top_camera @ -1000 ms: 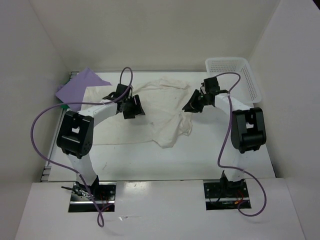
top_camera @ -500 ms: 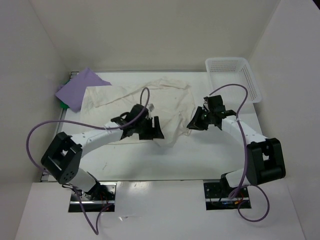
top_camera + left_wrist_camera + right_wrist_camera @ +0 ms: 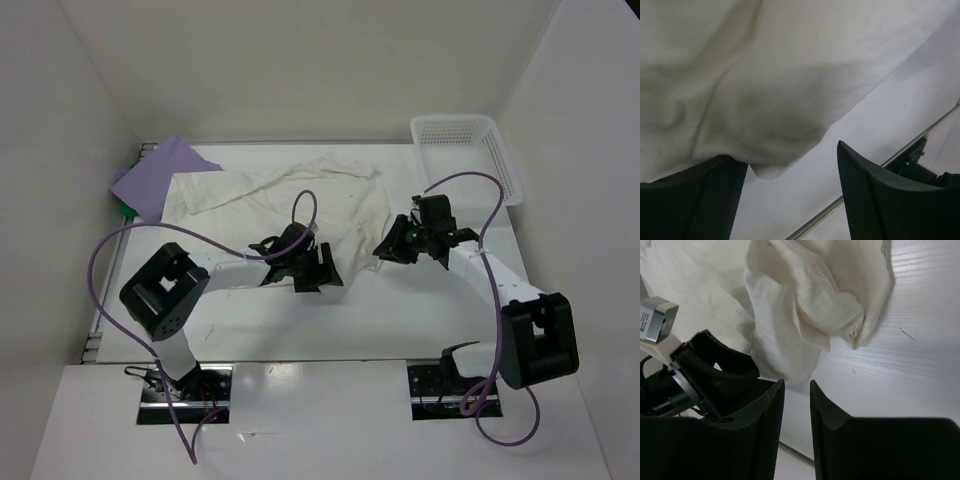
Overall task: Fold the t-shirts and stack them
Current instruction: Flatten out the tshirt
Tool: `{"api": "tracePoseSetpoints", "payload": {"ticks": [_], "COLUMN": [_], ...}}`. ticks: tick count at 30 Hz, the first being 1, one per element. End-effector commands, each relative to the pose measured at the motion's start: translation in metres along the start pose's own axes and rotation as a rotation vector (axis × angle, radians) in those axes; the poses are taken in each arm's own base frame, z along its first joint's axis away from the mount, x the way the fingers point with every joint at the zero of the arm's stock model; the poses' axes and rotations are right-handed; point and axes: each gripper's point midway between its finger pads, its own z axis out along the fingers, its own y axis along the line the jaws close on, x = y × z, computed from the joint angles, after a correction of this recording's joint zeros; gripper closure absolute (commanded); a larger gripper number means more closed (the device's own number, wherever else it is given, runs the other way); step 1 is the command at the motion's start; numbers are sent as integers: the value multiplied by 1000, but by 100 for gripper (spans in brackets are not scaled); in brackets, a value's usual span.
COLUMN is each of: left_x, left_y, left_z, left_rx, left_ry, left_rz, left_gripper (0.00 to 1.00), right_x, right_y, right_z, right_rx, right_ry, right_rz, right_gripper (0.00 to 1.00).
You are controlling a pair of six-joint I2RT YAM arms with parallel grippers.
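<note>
Altogether on the worktop (image 3: 400, 320): three t-shirts, two grippers, one basket, taken from the left edge across.
Purple t-shirt (image 3: 160, 175): one, lying flat at the far-left corner, with one point hanging past the left edge.
Green t-shirt (image 3: 124, 211): one, only a sliver showing from under the purple one at the left edge.
White t-shirt (image 3: 270, 195): one, rumpled and spread along the far half, its left end touching the purple one. A narrower tail runs toward the near middle, between the two grippers.
Left gripper (image 3: 320, 272): low over the near tip of that tail. In the left wrist view its fingers (image 3: 695, 200) stand wide apart. The white hem (image 3: 765, 165) dips toward the gap and overlaps the top of one finger, but nothing is pinched.
Right gripper (image 3: 392, 245): just beside the white t-shirt's right edge, pointing toward it. In the right wrist view its fingers (image 3: 832, 435) stand close, with a thin gap and nothing in it. The bunched white cloth (image 3: 810, 305) lies ahead of the tips on the bare board (image 3: 920, 365).
Basket (image 3: 505, 165): one, white mesh, at the far-right corner, well apart from all three shirts.
</note>
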Motion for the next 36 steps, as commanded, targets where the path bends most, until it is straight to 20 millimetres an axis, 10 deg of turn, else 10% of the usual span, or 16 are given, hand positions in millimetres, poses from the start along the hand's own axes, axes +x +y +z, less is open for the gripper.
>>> {"api": "tracePoseSetpoints", "payload": {"ticks": [1, 9, 12, 18, 25, 36], "left_x": [1, -20, -23, -7, 24, -52], "left_y": [-16, -66, -57, -6, 50, 65], "left_z": [18, -43, -72, -99, -78, -118], "left_rx": [45, 238, 313, 329, 187, 32], "left_ry": [4, 10, 69, 194, 272, -133], "left_rz": [-18, -161, -277, -410, -402, -212], "left_gripper": [23, 74, 85, 78, 65, 49], "right_x": [-5, 3, 14, 56, 85, 40], "right_y": [12, -7, -13, 2, 11, -28], "right_z": [-8, -10, -14, -10, 33, 82], "right_rx": [-47, 30, 55, 8, -17, 204], "right_ry": [-47, -76, -47, 45, 122, -42], "right_rz": [-11, 80, 108, 115, 35, -21], "right_gripper": [67, 56, 56, 50, 49, 63]}}
